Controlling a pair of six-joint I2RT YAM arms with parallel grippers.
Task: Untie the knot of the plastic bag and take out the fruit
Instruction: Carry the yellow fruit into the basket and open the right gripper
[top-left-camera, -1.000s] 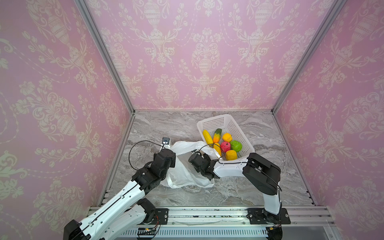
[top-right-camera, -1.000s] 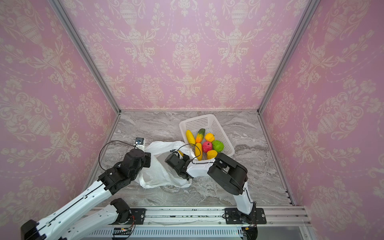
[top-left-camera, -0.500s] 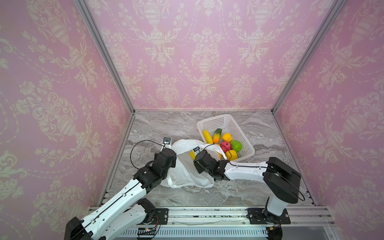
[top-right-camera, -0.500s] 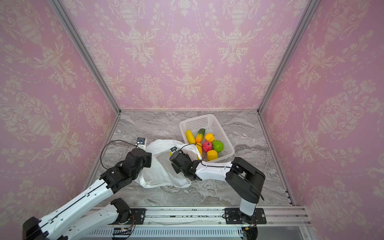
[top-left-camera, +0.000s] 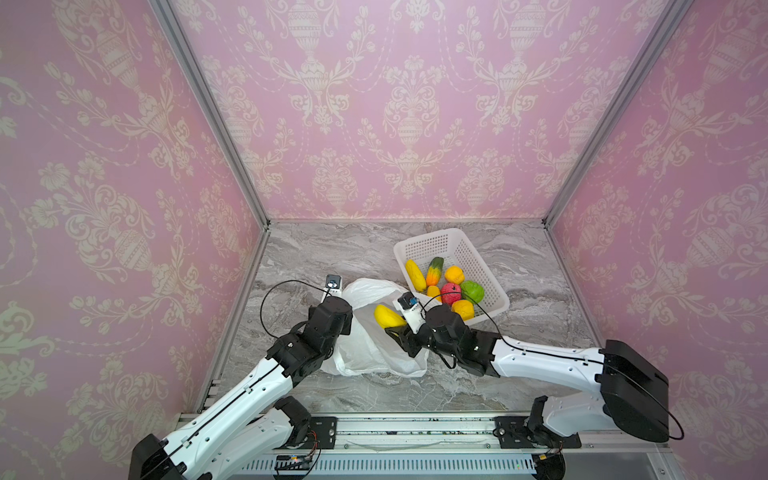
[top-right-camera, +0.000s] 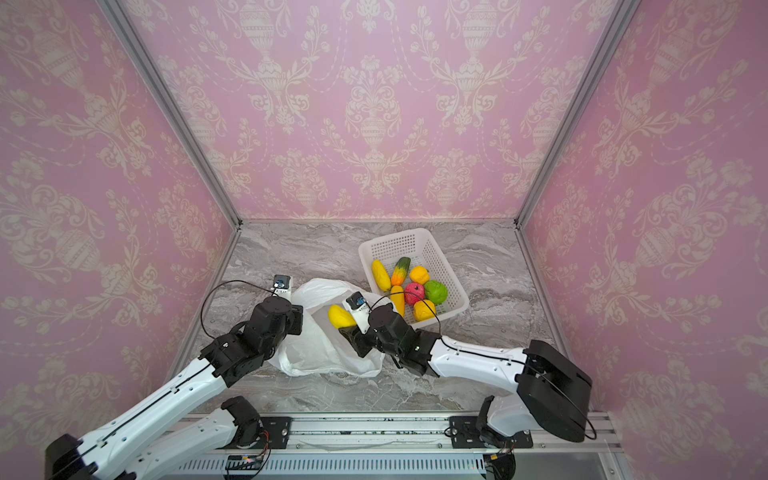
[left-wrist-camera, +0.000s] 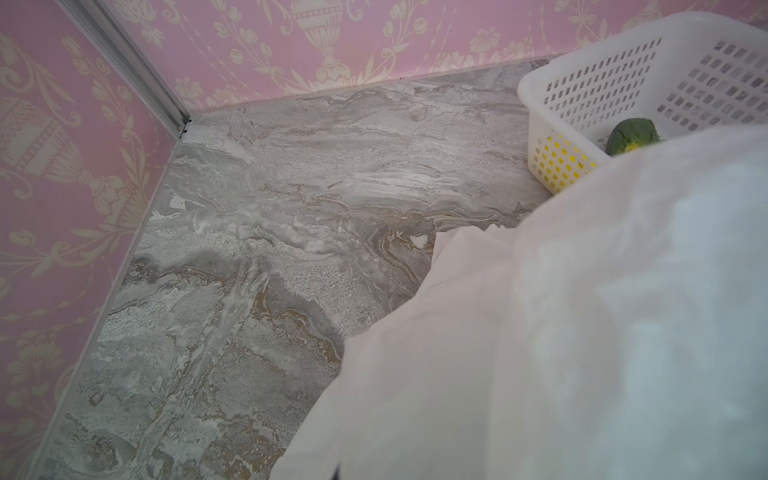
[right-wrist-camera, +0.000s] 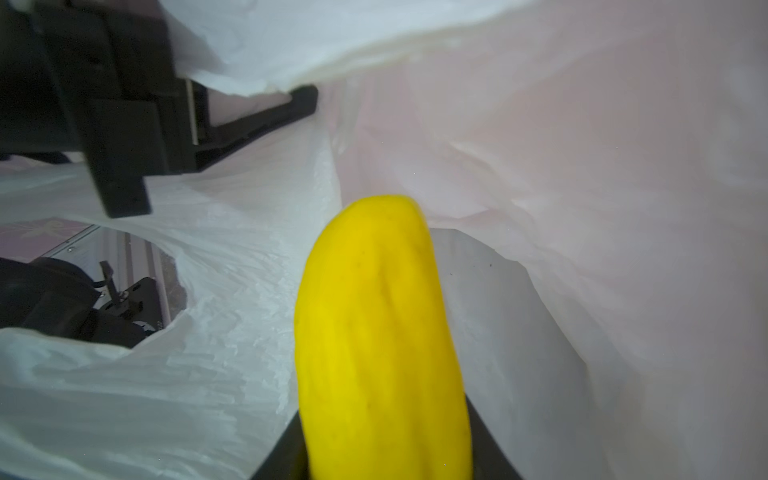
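Observation:
The plastic bag (top-left-camera: 370, 345) (top-right-camera: 316, 349) lies crumpled and open-mouthed on the marble floor. My right gripper (top-left-camera: 395, 330) (top-right-camera: 348, 330) (right-wrist-camera: 382, 449) is shut on a long yellow fruit (top-left-camera: 388, 316) (top-right-camera: 341, 316) (right-wrist-camera: 378, 332), which sticks up at the bag's mouth. My left gripper (top-left-camera: 349, 322) (top-right-camera: 300, 320) is shut on the bag's left rim. Bag film (left-wrist-camera: 582, 332) covers its jaws in the left wrist view. Its black fingers (right-wrist-camera: 249, 120) show under the rim in the right wrist view. The knot is out of view.
A white perforated basket (top-left-camera: 419, 245) (top-right-camera: 386, 245) (left-wrist-camera: 582, 70) stands right behind the bag and holds several fruits, among them a green one (top-left-camera: 471, 291) and a pink-red one (top-left-camera: 451, 293). Pink walls close in on three sides, and a metal rail (top-left-camera: 415, 428) runs along the front.
My right gripper's jaws have closed on the yellow fruit, which has come up into view at the bag's mouth. The right arm's elbow has swung out to the right. The left arm holds still.

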